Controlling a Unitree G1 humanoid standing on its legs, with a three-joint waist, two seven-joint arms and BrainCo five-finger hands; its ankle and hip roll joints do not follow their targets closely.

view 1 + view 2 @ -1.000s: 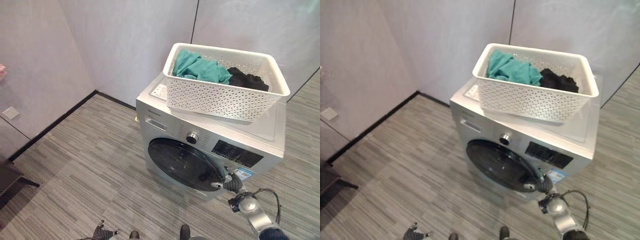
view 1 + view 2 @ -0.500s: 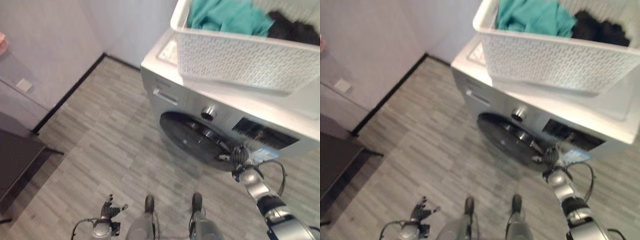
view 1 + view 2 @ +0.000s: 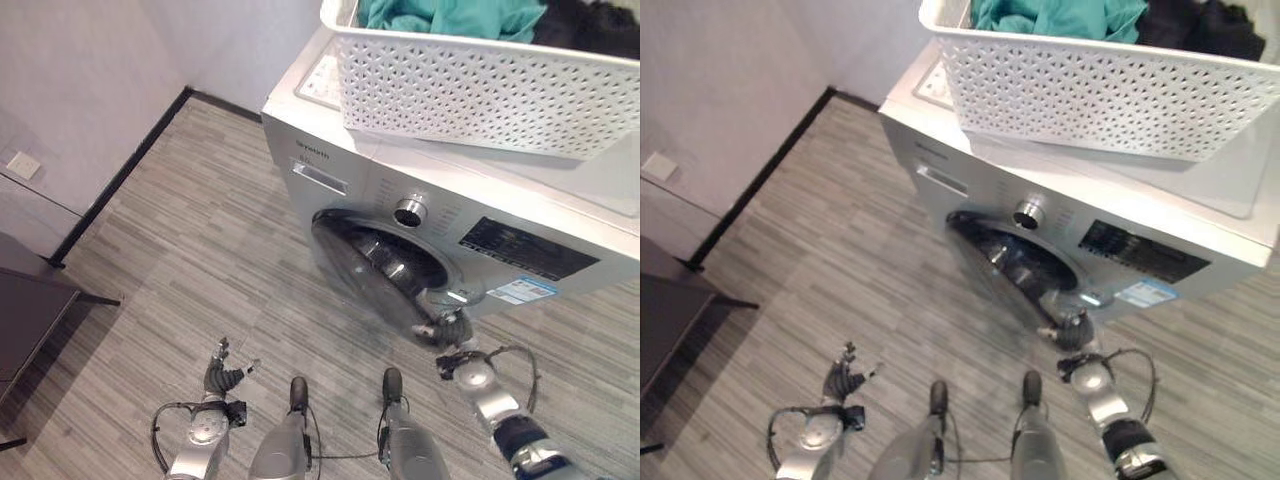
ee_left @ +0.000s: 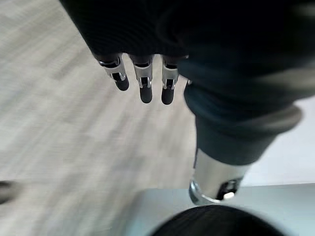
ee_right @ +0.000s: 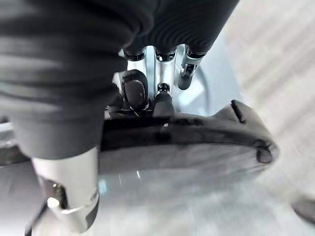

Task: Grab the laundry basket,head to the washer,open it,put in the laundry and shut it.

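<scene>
A silver front-loading washer (image 3: 350,170) stands by the wall. On its top sits the white perforated laundry basket (image 3: 480,85), holding a teal cloth (image 3: 450,15) and a black cloth (image 3: 590,20). The round dark door (image 3: 375,265) is ajar, its right edge swung out from the front. My right hand (image 3: 447,328) grips that edge; in the right wrist view its fingers (image 5: 162,101) curl over the door's dark rim (image 5: 197,132). My left hand (image 3: 222,378) hangs low over the floor, fingers (image 4: 142,83) straight and holding nothing.
A grey wall with black skirting (image 3: 120,175) runs along the left, with a wall socket (image 3: 22,163). A dark piece of furniture (image 3: 30,310) stands at the far left. Grey plank floor (image 3: 200,270) lies in front of the washer.
The camera has tipped down and closer to the washer. My right hand, on the door's edge, has drawn back toward me, and the door has swung out from shut to ajar.
</scene>
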